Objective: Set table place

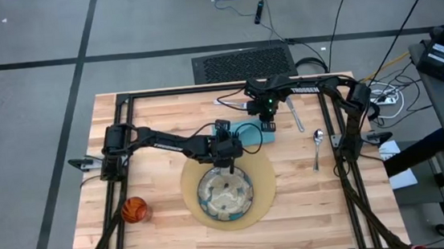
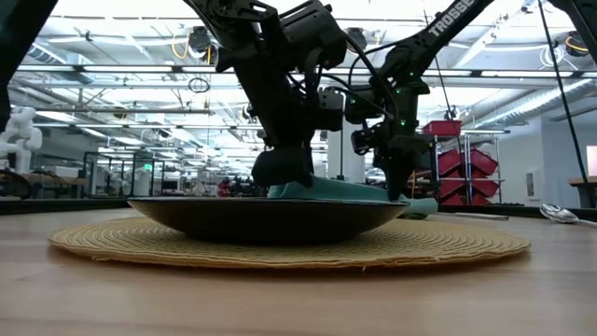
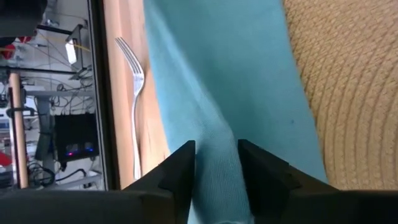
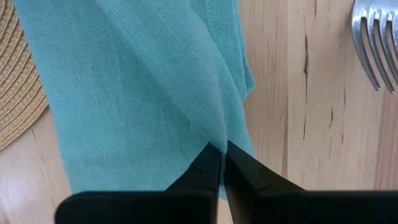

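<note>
The light-blue napkin (image 1: 252,135) lies on the table (image 1: 166,218) just beyond the round tan mat (image 1: 266,187), one edge lapping onto the mat. The greenish plate (image 1: 225,193) sits on the mat. My left gripper (image 1: 226,150) and my right gripper (image 1: 267,126) both point down at the napkin, the right shut on a ridge of it, the left still closing on another. The fork (image 3: 137,93) lies near the far frame. A spoon (image 1: 317,145) and another piece of silver cutlery (image 1: 296,118) lie to the right. The orange cup (image 1: 134,209) stands at the near left. My left gripper (image 3: 216,146) is closing on a raised fold of the napkin (image 3: 216,134), its two fingers still partly open, coming from above and pointing down. The rest of the cloth lies on the table and the mat's edge. My right gripper (image 4: 222,148) pinches a narrow raised fold of the napkin (image 4: 217,127) near its edge, between fingertips that nearly meet. It comes from above, pointing down. Creases run up to the fingertips; the cloth around them lies on the table.
The black frame (image 1: 203,90) runs along the far edge and both sides of the table. Fork tines (image 4: 373,43) lie close beside the napkin's edge. Bare wood lies near the front edge and at the left around the cup.
</note>
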Controlling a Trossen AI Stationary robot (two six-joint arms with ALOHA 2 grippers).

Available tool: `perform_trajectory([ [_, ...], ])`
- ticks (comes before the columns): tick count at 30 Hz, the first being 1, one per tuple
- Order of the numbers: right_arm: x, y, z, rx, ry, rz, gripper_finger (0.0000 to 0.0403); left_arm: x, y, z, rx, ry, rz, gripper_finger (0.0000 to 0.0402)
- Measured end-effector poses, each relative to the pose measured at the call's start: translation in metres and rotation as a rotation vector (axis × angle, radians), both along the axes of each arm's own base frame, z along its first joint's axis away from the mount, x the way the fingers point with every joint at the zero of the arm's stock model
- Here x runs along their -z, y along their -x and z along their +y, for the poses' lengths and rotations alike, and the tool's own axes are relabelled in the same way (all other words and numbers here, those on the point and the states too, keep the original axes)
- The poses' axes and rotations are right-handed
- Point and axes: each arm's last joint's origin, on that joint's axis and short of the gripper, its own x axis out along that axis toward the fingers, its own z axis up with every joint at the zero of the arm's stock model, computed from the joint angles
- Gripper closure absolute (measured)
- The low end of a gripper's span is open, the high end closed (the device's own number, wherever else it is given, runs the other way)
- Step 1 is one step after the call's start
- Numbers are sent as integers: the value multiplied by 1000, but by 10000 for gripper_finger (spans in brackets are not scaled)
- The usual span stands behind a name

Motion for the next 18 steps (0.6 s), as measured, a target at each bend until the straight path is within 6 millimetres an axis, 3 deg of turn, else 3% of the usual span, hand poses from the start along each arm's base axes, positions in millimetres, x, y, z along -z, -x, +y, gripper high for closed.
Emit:
perform_trajectory([
  [8, 0, 0, 0, 5, -1, 0, 403, 0, 0, -4, 31, -15, 15, 394],
  [14, -3, -1, -2, 15, 40, 4, 403, -3, -2, -8, 38, -51, 12, 401],
  [18, -25, 0, 2, 28, 75, 25, 403, -25, 1, -8, -10, -144, -5, 401],
])
